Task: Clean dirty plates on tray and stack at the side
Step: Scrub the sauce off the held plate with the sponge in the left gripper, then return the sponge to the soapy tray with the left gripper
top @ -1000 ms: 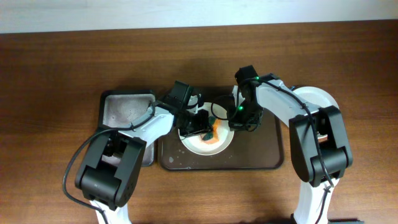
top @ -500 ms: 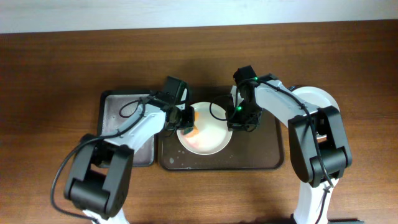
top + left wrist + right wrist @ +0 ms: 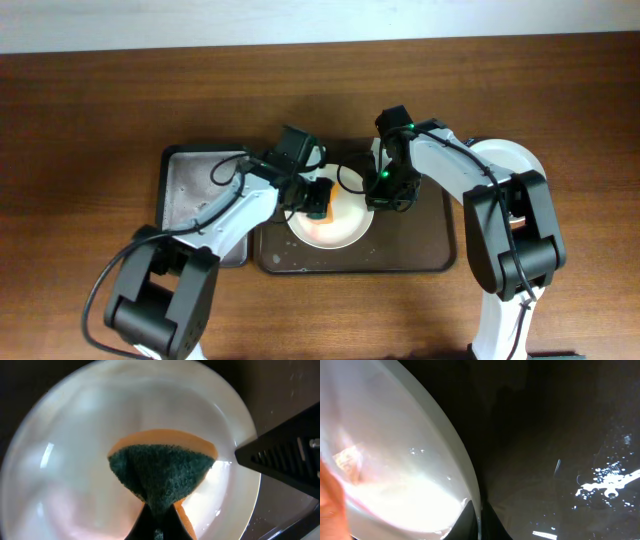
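Dark brown rectangular tray (image 3: pixel 425 250) holding one round white plate (image 3: pixel 345 228), faintly pink-smeared; left gripper (image 3: pixel 156 527) clamps orange-and-green sponge (image 3: pixel 160 472) onto it, right gripper (image 3: pixel 479 521) pinches its 3 o'clock rim; grey metal tray (image 3: pixel 190 180) at tray's 9 o'clock, second white plate (image 3: pixel 510 155) at 2 o'clock.

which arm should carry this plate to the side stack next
Right: the right gripper clamps the round white plate's rim, near the white side plate. The left gripper holds the orange-and-green sponge.
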Controlling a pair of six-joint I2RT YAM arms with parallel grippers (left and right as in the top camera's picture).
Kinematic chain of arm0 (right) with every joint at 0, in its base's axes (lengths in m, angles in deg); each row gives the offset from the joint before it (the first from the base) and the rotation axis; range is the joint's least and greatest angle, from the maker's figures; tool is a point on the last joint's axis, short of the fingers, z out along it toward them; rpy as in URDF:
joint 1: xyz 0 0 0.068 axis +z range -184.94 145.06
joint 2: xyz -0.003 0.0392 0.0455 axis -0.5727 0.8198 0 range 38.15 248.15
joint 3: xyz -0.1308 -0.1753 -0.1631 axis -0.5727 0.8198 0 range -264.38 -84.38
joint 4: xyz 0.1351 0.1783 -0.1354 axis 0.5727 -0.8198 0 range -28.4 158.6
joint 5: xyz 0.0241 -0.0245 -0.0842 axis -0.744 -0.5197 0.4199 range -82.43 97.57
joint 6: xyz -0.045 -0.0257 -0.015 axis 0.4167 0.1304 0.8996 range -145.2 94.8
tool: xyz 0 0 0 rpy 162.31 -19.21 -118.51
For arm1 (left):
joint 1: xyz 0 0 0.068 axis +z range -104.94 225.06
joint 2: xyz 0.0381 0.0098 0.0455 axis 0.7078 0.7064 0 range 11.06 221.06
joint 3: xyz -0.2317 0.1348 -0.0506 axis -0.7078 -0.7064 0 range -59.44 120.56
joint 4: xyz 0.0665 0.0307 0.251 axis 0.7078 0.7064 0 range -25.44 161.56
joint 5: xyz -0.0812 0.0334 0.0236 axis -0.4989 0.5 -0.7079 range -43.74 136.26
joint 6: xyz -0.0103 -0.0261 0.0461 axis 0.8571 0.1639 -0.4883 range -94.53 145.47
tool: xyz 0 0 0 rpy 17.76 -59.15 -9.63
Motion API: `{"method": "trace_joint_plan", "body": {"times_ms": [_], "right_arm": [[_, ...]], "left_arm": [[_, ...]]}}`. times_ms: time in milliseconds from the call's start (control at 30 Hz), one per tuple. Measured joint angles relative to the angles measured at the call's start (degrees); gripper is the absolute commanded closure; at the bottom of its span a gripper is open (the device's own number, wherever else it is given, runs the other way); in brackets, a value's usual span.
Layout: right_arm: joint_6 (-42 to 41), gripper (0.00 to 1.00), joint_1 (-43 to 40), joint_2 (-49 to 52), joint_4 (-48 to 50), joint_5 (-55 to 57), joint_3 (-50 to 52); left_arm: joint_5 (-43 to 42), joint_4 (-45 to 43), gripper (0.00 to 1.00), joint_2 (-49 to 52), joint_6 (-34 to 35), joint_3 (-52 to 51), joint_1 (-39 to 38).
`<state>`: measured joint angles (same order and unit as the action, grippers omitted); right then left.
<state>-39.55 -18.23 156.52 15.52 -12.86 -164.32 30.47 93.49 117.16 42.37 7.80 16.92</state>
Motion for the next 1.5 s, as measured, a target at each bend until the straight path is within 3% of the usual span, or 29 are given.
{"method": "trace_joint_plan", "body": {"times_ms": [167, 467, 700, 833, 900, 1000, 1067, 1267, 1500], "right_arm": [[0.04, 0.95, 0.0, 0.0, -0.04, 0.0, 0.0], [0.02, 0.95, 0.07, 0.0, 0.04, -0.07, 0.02], [0.02, 0.94, 0.07, 0.0, -0.17, 0.04, 0.02], [0.24, 0.77, 0.04, 0.0, -0.44, 1.57, 0.02], [0.42, 0.73, 0.04, -0.02, 0.17, 1.95, 0.04], [0.5, 0.91, 0.04, -0.13, 1.6, 2.03, 0.02], [0.83, 0.96, 0.04, -0.11, 2.62, 2.43, 0.02], [0.87, 0.96, 0.04, -0.13, 3.61, 2.38, 0.02], [0.87, 0.96, 0.04, -1.57, 3.3, 5.35, 0.11]], "left_arm": [[0.39, -0.04, 1.0, 3.52, 0.02, 0.0, -1.49], [13.68, 1.14, 1.0, 3.52, -0.02, 1.29, 1.73], [16.61, 8.15, 1.0, 1.7, -2.6, 4.92, 2.97], [20.37, 14.27, 1.0, -4.37, -2.82, 5.64, 3.21], [23.21, 17.2, 1.0, -6.95, -2.89, 5.79, 3.87], [26.93, 19.96, 1.0, -8.28, -3.04, 5.99, 6.47], [27.91, 20.39, 1.0, -8.28, -3.04, 5.99, 8.94], [26.71, 17.2, 1.0, -8.28, -3.06, 4.42, 15.21], [24.74, 9.29, 1.0, -8.28, -3.04, -6.69, 19.08]]}}
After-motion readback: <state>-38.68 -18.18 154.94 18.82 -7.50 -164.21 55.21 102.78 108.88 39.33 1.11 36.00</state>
